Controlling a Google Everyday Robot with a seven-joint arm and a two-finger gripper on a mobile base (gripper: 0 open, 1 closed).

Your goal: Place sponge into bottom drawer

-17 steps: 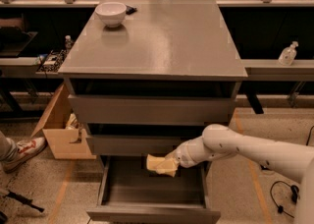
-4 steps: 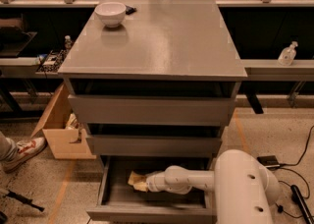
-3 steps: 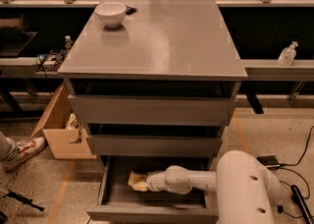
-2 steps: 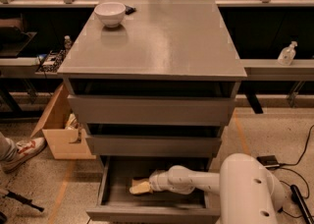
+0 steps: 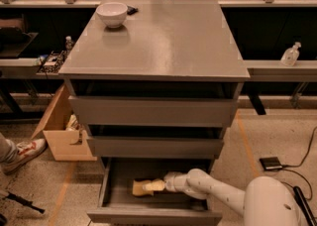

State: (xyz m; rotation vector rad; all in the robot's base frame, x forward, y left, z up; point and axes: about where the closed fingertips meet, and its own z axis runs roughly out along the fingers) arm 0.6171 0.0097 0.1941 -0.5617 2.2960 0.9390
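The bottom drawer of the grey cabinet is pulled open. The pale-yellow sponge is inside it, on the tray floor left of the middle. My gripper is down inside the drawer, at the sponge's right end and touching it. The white arm reaches in from the lower right. The gripper is open and no longer holds the sponge.
A white bowl stands at the back left of the cabinet top. The two upper drawers are closed. An open cardboard box and a person's shoe are on the floor at left. A small black device with a cable lies at right.
Since 5.7 s ago the arm has lowered the sponge from above the drawer into it. Over the last second the gripper opened and shifted slightly right.
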